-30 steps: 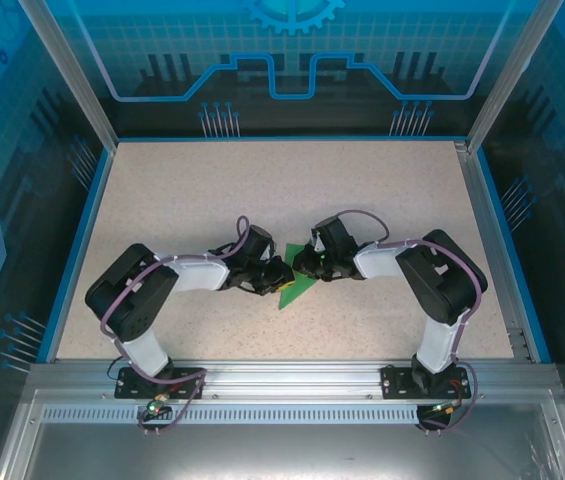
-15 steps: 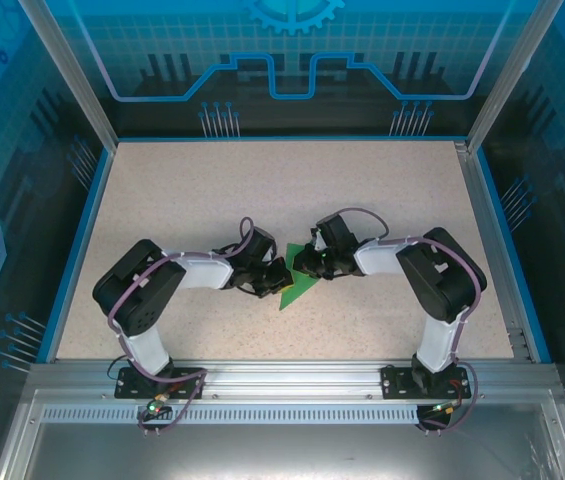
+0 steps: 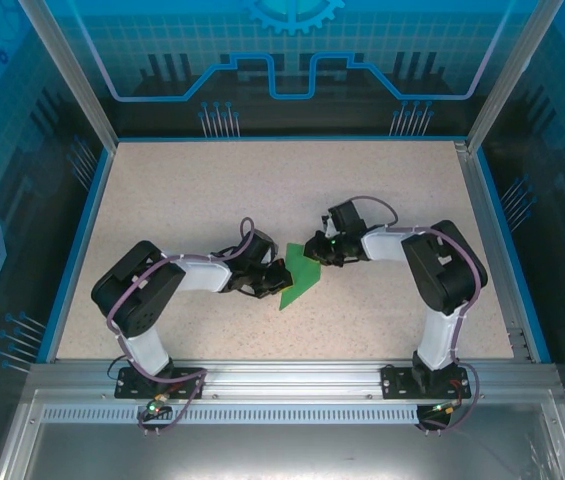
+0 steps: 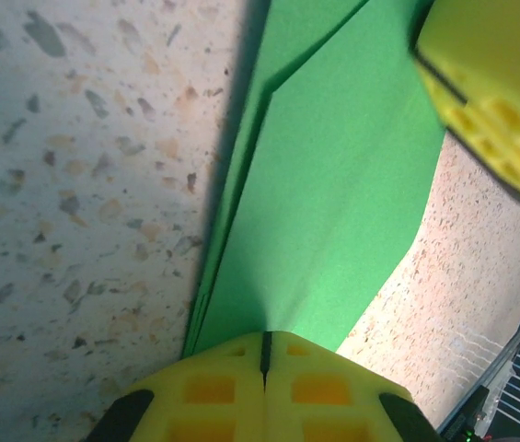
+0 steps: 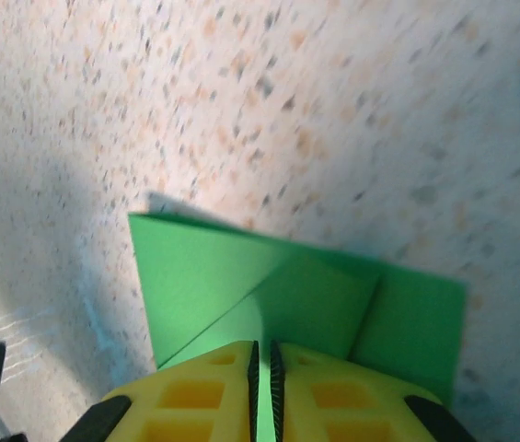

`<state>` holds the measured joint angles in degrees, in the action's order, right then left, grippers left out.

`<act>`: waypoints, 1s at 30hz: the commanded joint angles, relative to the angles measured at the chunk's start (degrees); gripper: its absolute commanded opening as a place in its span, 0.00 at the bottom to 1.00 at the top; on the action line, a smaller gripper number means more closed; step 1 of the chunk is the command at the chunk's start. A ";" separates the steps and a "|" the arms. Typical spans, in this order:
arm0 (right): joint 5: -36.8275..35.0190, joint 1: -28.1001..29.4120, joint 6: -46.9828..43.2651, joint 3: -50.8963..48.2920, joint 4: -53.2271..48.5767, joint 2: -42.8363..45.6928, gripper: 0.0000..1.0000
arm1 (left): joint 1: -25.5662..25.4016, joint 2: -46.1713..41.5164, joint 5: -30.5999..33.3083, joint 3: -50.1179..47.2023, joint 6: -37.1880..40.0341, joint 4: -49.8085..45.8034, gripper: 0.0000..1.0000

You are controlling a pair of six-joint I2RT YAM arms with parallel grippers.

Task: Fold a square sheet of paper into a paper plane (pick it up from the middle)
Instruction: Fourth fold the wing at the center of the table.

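1. Speckled beige surface (image 3: 212, 190) inside a booth of blue printed panels (image 3: 292, 70). Both arms reach inward from the near rail and meet at mid-surface.
2. Sheet of paper (image 3: 300, 285): bright green, already part-folded, lying at the middle of the surface between the two wrists.
3. Left gripper (image 3: 278, 276) sits at the sheet's left edge. From the left wrist (image 4: 264, 348), the jaws are pressed fully together and the sheet (image 4: 333, 203) runs straight into their seam. I read this as a pinch on the paper's edge.
4. Right gripper (image 3: 314, 248) sits at the sheet's far corner. From the right wrist (image 5: 261, 357), the jaws are almost together, with green showing in the hairline slit between them. They do not nip the sheet (image 5: 241, 276).
5. Why held so (judgement): the left grip should stop thin paper sliding while the right gripper moves free over it, and the low, inward wrists suit work at surface level.
6. View differences:
   - Overhead gives the layout and the sheet's wedge outline, but the left wrist covers its contact.
   - The left wrist view shows stacked layers along the long edge with a dark shadow beside them, so that edge may be raised. A yellow pad (image 4: 494, 87), probably the right gripper's, sits at upper right.
   - The right wrist view shows folded flaps with diagonal creases, too fine to make out from overhead.
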<state>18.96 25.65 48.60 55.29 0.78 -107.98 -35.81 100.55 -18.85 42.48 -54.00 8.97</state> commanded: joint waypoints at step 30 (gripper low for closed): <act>-4.26 -7.80 -5.54 11.68 -8.82 -4.18 0.18 | -0.12 4.29 5.86 -5.56 2.23 -12.42 0.00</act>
<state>19.09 19.90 44.91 66.13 -7.70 -113.75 -35.79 100.44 -18.24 41.19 -53.60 11.31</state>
